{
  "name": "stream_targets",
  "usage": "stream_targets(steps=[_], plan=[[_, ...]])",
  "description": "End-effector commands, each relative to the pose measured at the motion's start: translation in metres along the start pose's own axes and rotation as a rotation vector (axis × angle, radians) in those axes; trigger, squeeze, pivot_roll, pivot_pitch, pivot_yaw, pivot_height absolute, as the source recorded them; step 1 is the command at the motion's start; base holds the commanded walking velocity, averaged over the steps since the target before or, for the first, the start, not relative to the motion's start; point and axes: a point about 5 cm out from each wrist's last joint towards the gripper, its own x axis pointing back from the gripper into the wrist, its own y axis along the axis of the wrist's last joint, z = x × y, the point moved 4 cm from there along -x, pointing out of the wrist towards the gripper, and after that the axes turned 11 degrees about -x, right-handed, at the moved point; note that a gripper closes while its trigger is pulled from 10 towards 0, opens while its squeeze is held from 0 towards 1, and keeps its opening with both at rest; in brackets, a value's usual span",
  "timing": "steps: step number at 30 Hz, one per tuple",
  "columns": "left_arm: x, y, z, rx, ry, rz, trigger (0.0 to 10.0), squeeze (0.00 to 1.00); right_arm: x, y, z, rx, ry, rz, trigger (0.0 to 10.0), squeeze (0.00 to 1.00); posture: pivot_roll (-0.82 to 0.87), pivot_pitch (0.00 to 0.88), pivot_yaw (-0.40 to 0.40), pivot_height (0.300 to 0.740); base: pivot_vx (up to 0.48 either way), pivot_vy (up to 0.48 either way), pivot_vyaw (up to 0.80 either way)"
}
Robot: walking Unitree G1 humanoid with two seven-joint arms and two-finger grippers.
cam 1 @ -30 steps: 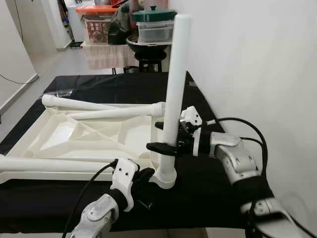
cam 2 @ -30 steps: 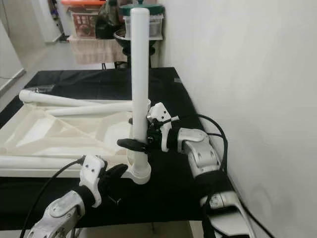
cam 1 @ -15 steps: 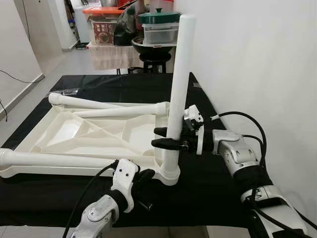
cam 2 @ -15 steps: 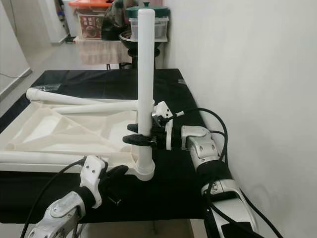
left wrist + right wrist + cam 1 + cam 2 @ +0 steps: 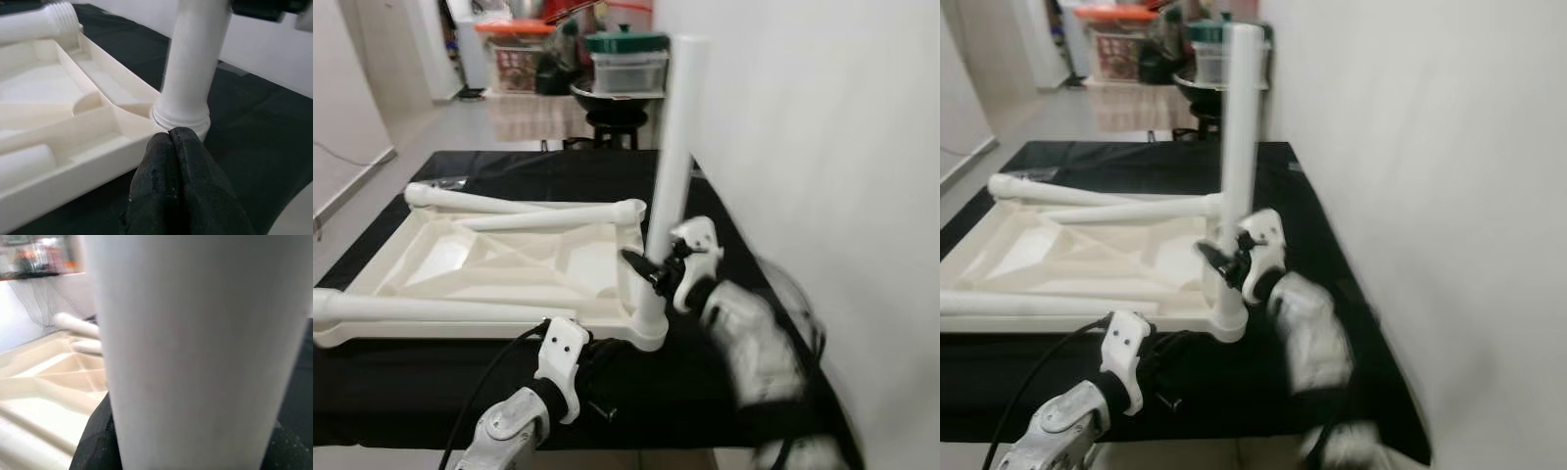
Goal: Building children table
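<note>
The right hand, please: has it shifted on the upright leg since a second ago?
Yes. The right hand now grips the upright leg nearer its socket in the tabletop, rolled from level to slanted.

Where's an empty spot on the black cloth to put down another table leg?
The black cloth is bare beyond the tabletop, toward the stool. The near right corner is crowded: the right gripper grips the upright leg there and the left gripper sits at its base.
</note>
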Motion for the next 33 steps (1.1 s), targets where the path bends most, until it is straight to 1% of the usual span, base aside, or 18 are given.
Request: stream_targets(steps=[1,5,6,8,9,12,13,15,17,18,19,20,21,24,26,29,30,33], plan=[[0.0,0.0,0.002,-0.004,-0.001,0.0,10.0,0.0,0.01,-0.04,-0.017,-0.042,-0.102,0.148,0.0,0.0,0.02,0.0,-0.026,0.74,0.0,0.0,0.0],[-0.002,0.0,0.003,-0.014,0.002,0.0,10.0,0.0,0.004,-0.045,-0.018,-0.046,-0.072,0.179,0.0,0.0,0.04,0.0,-0.038,0.74,0.0,0.0,0.0],[-0.002,0.0,0.004,-0.024,0.013,0.0,10.0,0.0,0.002,-0.047,-0.011,-0.042,-0.052,0.19,5.5,0.0,0.04,0.0,-0.039,0.74,0.0,0.0,0.0],[-0.002,0.0,0.004,-0.025,0.016,0.0,10.0,0.0,0.001,-0.047,-0.01,-0.031,-0.055,0.198,5.5,0.0,0.04,0.0,-0.039,0.74,0.0,0.0,0.0],[-0.003,0.0,0.003,-0.023,0.015,0.001,10.0,0.0,0.001,-0.048,-0.009,-0.047,-0.042,0.201,10.0,0.0,0.04,0.0,-0.037,0.74,0.0,0.0,0.0],[-0.003,-0.001,0.003,-0.021,0.013,0.002,10.0,0.0,0.0,-0.048,-0.009,-0.06,-0.035,0.202,10.0,0.0,0.04,0.0,-0.037,0.74,0.0,0.0,0.0],[-0.002,-0.001,0.003,-0.02,0.01,0.003,10.0,0.0,0.0,-0.044,-0.004,-0.076,0.002,0.191,10.0,1.0,0.04,0.0,-0.029,0.74,0.0,0.0,0.0],[-0.002,-0.002,0.002,-0.019,0.006,0.004,10.0,0.0,-0.002,-0.033,0.004,-0.087,0.13,0.176,10.0,1.0,0.05,0.0,-0.034,0.74,0.0,0.0,0.0],[-0.002,-0.002,0.002,-0.019,0.006,0.004,10.0,0.0,-0.001,-0.029,0.005,-0.088,0.16,0.164,10.0,1.0,0.05,0.0,-0.034,0.74,0.0,0.0,0.0],[-0.003,-0.002,0.001,-0.02,0.006,0.003,10.0,0.0,-0.003,-0.024,-0.003,-0.1,0.189,0.165,10.0,1.0,0.05,0.0,-0.039,0.74,0.0,0.0,0.0],[-0.002,-0.002,0.001,-0.021,0.007,0.002,10.0,0.0,-0.004,-0.018,-0.014,-0.084,0.211,0.159,10.0,0.27,0.06,0.0,-0.044,0.74,0.0,0.0,0.0],[-0.002,-0.002,0.001,-0.021,0.007,0.002,10.0,0.0,-0.004,-0.018,-0.014,-0.084,0.211,0.159,10.0,0.27,0.06,0.0,-0.044,0.74,0.0,0.0,0.0],[-0.002,-0.002,0.001,-0.022,0.009,0.002,10.0,0.0,-0.006,-0.012,-0.023,-0.078,0.242,0.16,10.0,0.0,0.06,0.0,-0.044,0.74,0.0,0.0,0.0],[-0.002,-0.002,0.001,-0.024,0.011,0.001,10.0,0.0,-0.007,-0.007,-0.031,-0.065,0.294,0.169,10.0,0.0,0.06,0.0,-0.048,0.74,0.0,0.0,0.0],[-0.001,-0.001,0.001,-0.038,0.018,-0.001,10.0,0.0,-0.007,0.0,-0.04,-0.019,0.385,0.199,10.0,0.0,0.06,0.0,-0.05,0.74,0.0,0.0,0.0],[-0.001,-0.001,0.001,-0.038,0.018,-0.001,10.0,0.0,-0.007,0.0,-0.04,-0.019,0.385,0.199,10.0,0.0,0.06,0.0,-0.05,0.74,0.0,0.0,0.0],[-0.001,0.0,0.001,-0.048,0.029,-0.013,10.0,0.0,-0.006,0.002,-0.042,-0.005,0.429,0.218,10.0,0.0,0.06,0.0,-0.052,0.74,0.0,0.0,0.0],[0.0,0.002,0.002,-0.054,0.038,-0.022,10.0,0.0,-0.005,0.004,-0.043,0.002,0.454,0.229,10.0,0.0,0.06,0.0,-0.052,0.74,0.0,0.0,0.0]])
